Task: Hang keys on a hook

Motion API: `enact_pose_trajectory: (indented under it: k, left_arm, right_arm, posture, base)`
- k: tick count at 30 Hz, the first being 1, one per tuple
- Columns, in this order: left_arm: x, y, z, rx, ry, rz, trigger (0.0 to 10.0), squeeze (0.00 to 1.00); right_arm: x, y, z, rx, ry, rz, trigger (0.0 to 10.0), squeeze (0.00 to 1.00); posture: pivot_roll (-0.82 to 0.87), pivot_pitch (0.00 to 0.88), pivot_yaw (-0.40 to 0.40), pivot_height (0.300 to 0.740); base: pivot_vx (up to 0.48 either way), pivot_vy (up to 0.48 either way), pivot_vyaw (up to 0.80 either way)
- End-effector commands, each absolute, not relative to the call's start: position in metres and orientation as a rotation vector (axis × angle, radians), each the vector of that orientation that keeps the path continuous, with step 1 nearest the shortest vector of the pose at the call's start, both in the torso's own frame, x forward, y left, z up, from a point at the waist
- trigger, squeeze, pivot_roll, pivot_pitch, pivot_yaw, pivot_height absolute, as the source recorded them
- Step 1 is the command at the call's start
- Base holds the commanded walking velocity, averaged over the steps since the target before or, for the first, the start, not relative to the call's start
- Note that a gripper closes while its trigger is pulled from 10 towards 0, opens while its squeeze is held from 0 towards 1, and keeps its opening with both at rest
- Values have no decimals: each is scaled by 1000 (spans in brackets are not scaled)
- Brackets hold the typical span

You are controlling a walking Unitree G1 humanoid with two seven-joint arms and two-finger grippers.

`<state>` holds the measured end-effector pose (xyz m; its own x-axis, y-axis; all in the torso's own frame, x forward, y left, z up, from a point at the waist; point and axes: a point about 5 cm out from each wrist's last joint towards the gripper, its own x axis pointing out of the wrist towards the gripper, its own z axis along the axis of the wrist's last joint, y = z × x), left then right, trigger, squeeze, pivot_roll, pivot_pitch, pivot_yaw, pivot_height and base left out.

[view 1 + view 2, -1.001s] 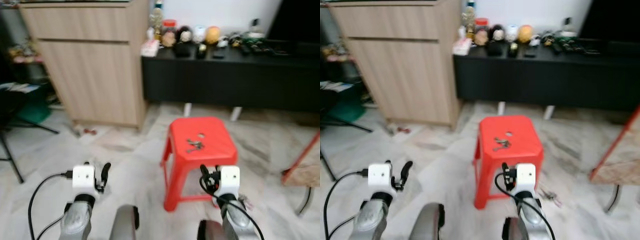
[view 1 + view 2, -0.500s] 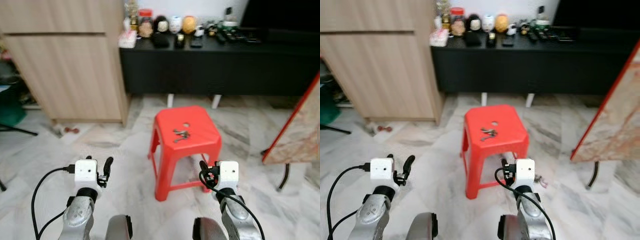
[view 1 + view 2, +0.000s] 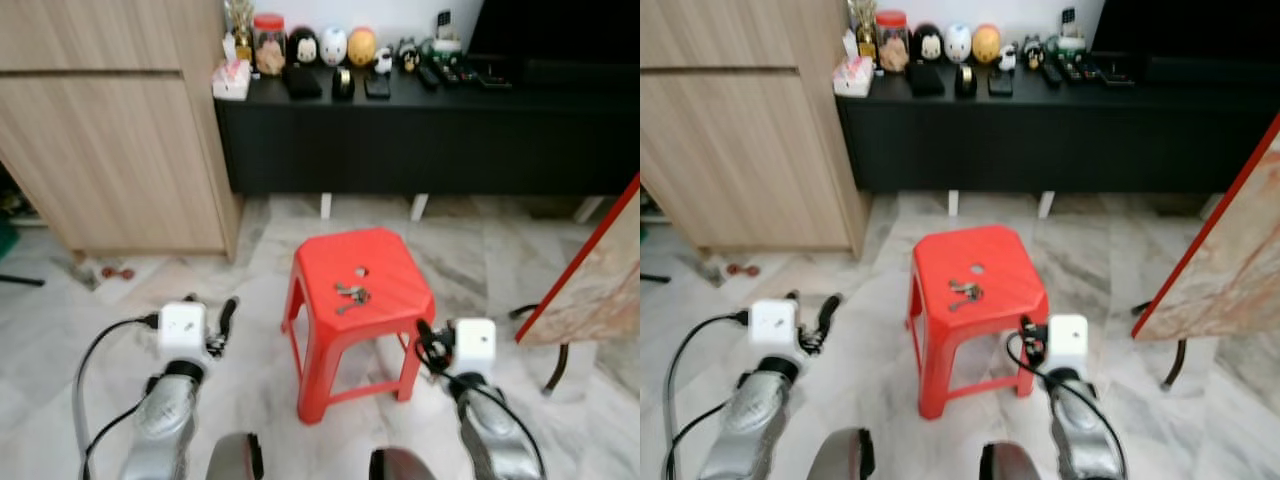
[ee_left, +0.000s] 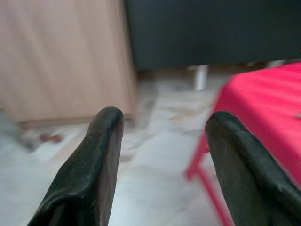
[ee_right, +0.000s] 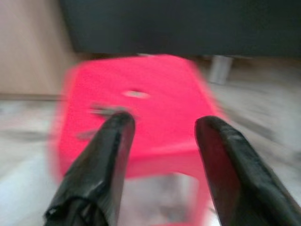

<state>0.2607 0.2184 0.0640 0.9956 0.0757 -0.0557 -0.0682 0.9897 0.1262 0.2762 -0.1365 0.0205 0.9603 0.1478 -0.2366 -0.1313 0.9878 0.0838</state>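
A bunch of keys (image 3: 351, 296) lies on top of a red plastic stool (image 3: 318, 287) standing on the marble floor ahead of me. My left gripper (image 3: 226, 320) is held low to the stool's left, open, with nothing between its fingers (image 4: 101, 155). My right gripper (image 3: 428, 345) hangs by the stool's right front corner, open and empty; along its fingers (image 5: 110, 155) the stool top (image 5: 155, 110) and the keys (image 5: 107, 111) appear blurred.
A long black cabinet (image 3: 420, 130) with jars, figurines and remotes on top stands behind the stool. A light wooden cabinet (image 3: 110, 130) is at the left. A red-edged slanted board (image 3: 595, 280) leans at the right. Small red object (image 3: 110, 272) lies on the floor.
The camera has swung and come closer: the stool now sits nearer the middle and the slanted board shows at the right. Both arms have moved and risen a little.
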Motion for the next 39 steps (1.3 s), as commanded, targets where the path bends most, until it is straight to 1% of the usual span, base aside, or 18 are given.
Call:
enact_pose_trajectory:
  k: [1,6,11,18,29,39]
  left_arm:
    - [263,209,64,100,54,51,10000,0]
    - [263,208,64,100,53,50,10000,0]
    - [263,207,64,100,54,49,10000,0]
    - [263,209,65,101,51,53,10000,0]
    - [262,207,64,99,55,46,10000,0]
    - [261,209,63,100,56,51,10000,0]
  right_arm:
    - [274,-149,19,43,251,122,10000,0]
    - [272,-151,18,44,251,123,10000,0]
    - [271,-153,13,48,287,111,10000,0]
    - [272,-150,14,49,282,124,10000,0]
    - [271,-157,12,53,292,82,10000,0]
    - [272,-147,11,90,312,151,10000,0]
  posture:
    - [32,38,-54,601]
    - [30,42,-53,601]
    - [31,46,-54,601]
    - [33,49,-51,601]
    - [31,53,-53,601]
    - [34,51,-51,601]
  base:
    - [330,0,800]
    - [330,0,723]
    - [329,0,0]
    - [333,0,0]
    - [350,0,0]
    - [351,0,0]
